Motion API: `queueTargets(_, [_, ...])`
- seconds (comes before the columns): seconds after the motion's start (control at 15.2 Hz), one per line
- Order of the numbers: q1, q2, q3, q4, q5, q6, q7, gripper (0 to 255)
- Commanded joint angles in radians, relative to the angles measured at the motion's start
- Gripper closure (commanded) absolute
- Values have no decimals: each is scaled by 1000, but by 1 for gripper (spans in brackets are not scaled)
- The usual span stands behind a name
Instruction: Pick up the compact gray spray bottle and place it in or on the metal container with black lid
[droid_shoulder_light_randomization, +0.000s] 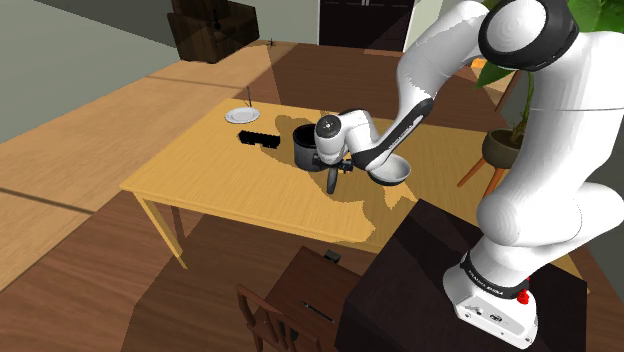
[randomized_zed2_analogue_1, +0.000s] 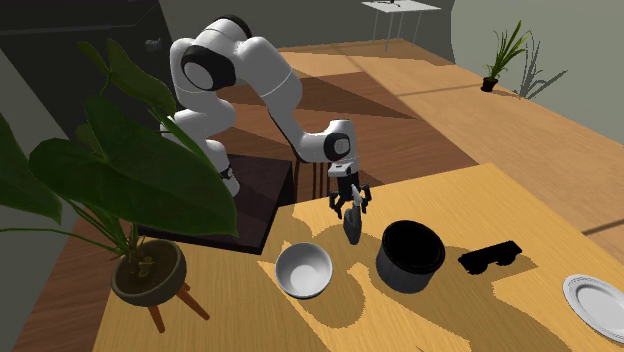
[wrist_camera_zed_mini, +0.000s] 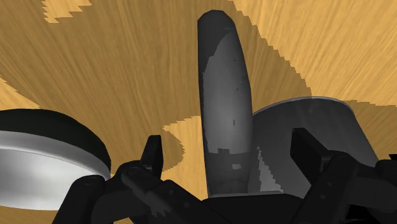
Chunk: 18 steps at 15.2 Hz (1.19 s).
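Gripper (droid_shoulder_light_randomization: 331, 170) is down low over the wooden table (droid_shoulder_light_randomization: 200, 180), pointing at the tabletop, and the gray spray bottle (droid_shoulder_light_randomization: 330, 184) is right beneath it! In the shoulder view the bottle sits between the dark container (droid_shoulder_light_randomization: 303, 146) on that view's left and the white bowl (droid_shoulder_light_randomization: 392, 172) on its right, close to both. Across to the second exterior view: the gripper (randomized_zed2_analogue_1: 350, 208) hangs over the bottle (randomized_zed2_analogue_1: 354, 230), which leans a little, with the bowl (randomized_zed2_analogue_1: 303, 270) nearer and to that view's left and the container (randomized_zed2_analogue_1: 410, 262) nearer and to its right. The bottle's lower end is down in the shadow on the table, and I cannot tell whether it touches the wood. Now the wrist view, and this is the telling one: the gripper (wrist_camera_zed_mini: 229, 140) has its jaws apart, and the bottle (wrist_camera_zed_mini: 222, 83) runs up the middle between the fingers (wrist_camera_zed_mini: 153, 153). There is bare wood showing between one finger and the bottle, and the container (wrist_camera_zed_mini: 318, 140) shows between the bottle and the other, so nothing is clamped. The container (wrist_camera_zed_mini: 44, 165) shows a gray metal wall on the side opposite the bowl. Farther along the table lie a flat black object (randomized_zed2_analogue_1: 490, 257) and a white plate (randomized_zed2_analogue_1: 597, 302), both well apart from the bottle. A big leafy plant (randomized_zed2_analogue_1: 120, 180) stands at the second exterior view's left.
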Motion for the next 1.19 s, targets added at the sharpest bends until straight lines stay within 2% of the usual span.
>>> queueTargets(0.0, [0, 0, 0, 0, 0, 0, 0, 255])
queueTargets(0.59, [0, 0, 0, 0, 0, 0, 0, 255])
queueTargets(1.12, [-44, -110, 52, -29, 137, 5, -115, 255])
